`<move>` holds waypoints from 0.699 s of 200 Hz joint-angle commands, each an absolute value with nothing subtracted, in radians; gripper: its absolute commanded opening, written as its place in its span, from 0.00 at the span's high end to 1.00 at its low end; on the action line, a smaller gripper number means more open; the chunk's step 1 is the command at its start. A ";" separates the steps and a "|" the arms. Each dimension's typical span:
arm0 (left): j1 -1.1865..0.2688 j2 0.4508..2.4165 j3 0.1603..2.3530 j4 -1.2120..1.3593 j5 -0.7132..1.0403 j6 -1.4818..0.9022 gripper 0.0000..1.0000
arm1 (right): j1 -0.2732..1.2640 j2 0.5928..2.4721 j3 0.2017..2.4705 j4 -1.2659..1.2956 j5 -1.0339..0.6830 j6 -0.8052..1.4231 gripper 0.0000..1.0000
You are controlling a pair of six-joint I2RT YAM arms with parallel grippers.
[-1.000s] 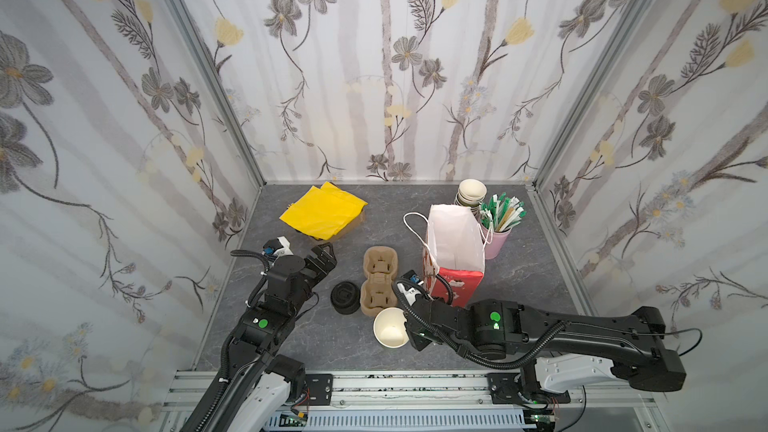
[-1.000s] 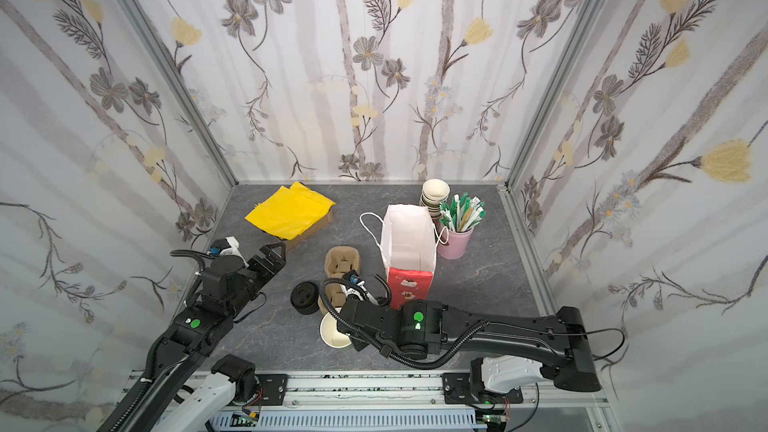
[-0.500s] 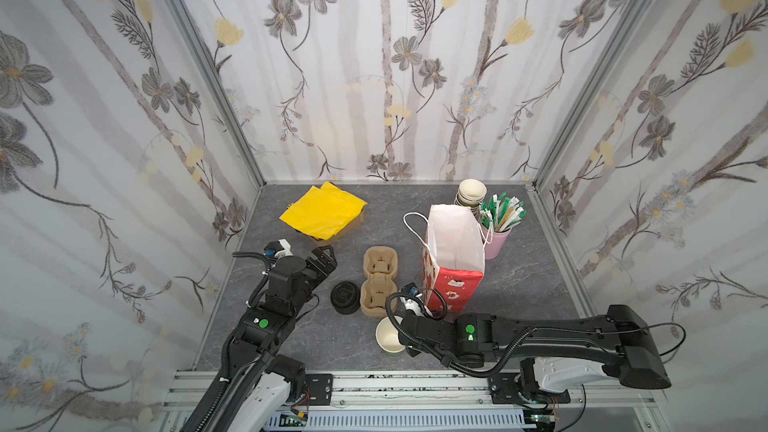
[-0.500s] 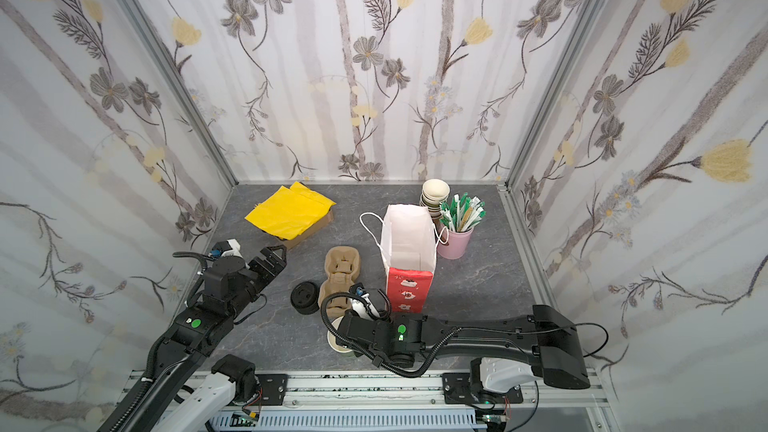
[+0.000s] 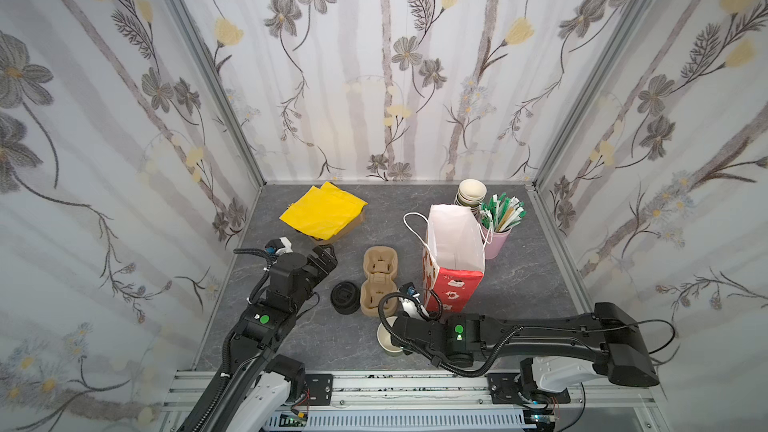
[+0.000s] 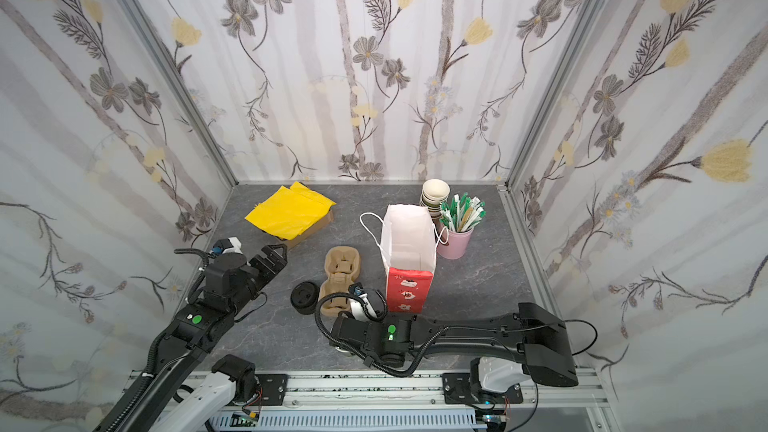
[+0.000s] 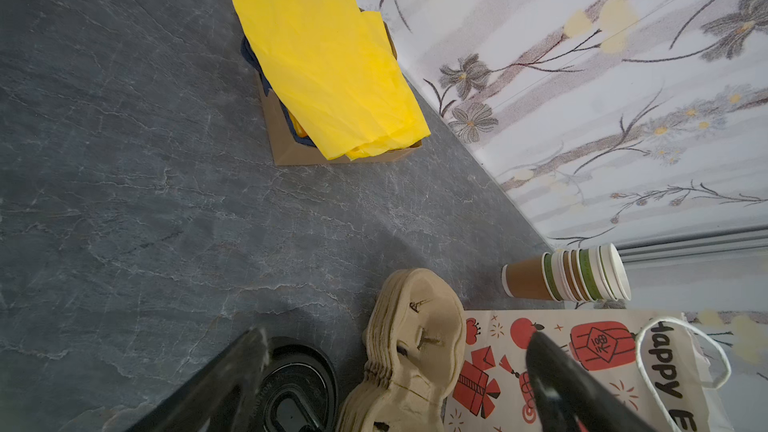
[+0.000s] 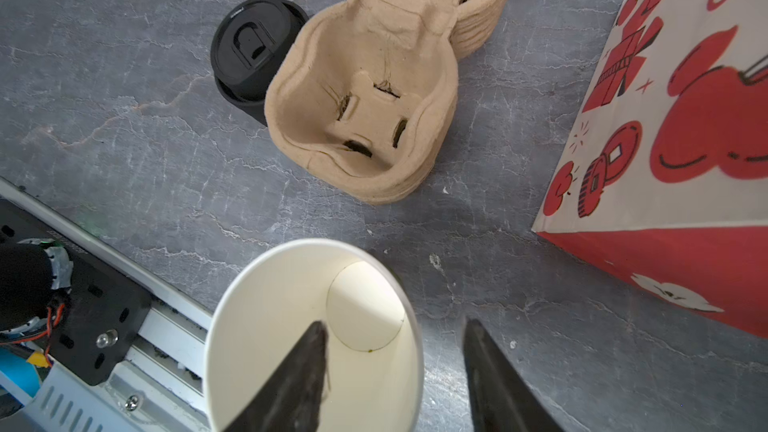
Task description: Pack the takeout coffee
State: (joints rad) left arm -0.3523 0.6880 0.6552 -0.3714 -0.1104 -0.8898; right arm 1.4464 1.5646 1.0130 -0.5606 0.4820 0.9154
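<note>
Only the right wrist view shows right gripper [image 8: 394, 323] parted astride the lidless cup [image 8: 291, 305] rim, one finger [image 8: 299, 376] inside, one clear outside, both top views half hide it under the arm [image 5: 519, 334], at the table [image 5: 332, 347] front, left gripper [image 7: 397, 334] wide, empty.

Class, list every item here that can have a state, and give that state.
single paper cup, upright, lidless, empty
right gripper, open, one of its fingers inside that cup
left gripper, open, holding nothing
paper bag, upright, mouth open
black lids, piled, on no cup
cup carriers, stacked, pockets empty
nested cups, stacked, lidless
pink cup, upright, full of sticks
</note>
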 commanded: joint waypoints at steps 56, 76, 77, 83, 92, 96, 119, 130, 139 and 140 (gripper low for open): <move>-0.350 0.787 0.766 -0.443 -0.107 -0.790 0.03 | 1.416 1.477 1.314 -0.682 0.618 0.892 0.38; -0.347 0.854 0.868 -0.598 -0.131 -0.760 0.04 | 1.385 1.458 1.349 -0.687 0.634 0.905 0.39; -0.347 0.858 0.873 -0.607 -0.131 -0.758 0.04 | 1.383 1.457 1.349 -0.687 0.634 0.906 0.39; -0.347 0.888 0.904 -0.662 -0.137 -0.749 0.04 | 1.373 1.451 1.351 -0.686 0.638 0.909 0.39; -0.346 0.932 0.946 -0.748 -0.139 -0.747 0.04 | 1.357 1.440 1.355 -0.686 0.646 0.911 0.39; -0.346 0.949 0.955 -0.775 -0.131 -0.744 0.04 | 1.351 1.436 1.357 -0.687 0.649 0.911 0.38; -0.347 0.981 0.948 -0.844 -0.065 -0.739 0.03 | 1.313 1.414 1.371 -0.708 0.651 0.908 0.38; -0.347 0.984 0.929 -0.853 -0.043 -0.738 0.04 | 1.298 1.405 1.380 -0.723 0.650 0.896 0.38; -0.347 0.991 0.910 -0.852 -0.015 -0.736 0.06 | 1.289 1.398 1.384 -0.740 0.651 0.886 0.38; -0.347 0.993 0.908 -0.851 -0.012 -0.736 0.06 | 1.288 1.397 1.385 -0.741 0.651 0.885 0.38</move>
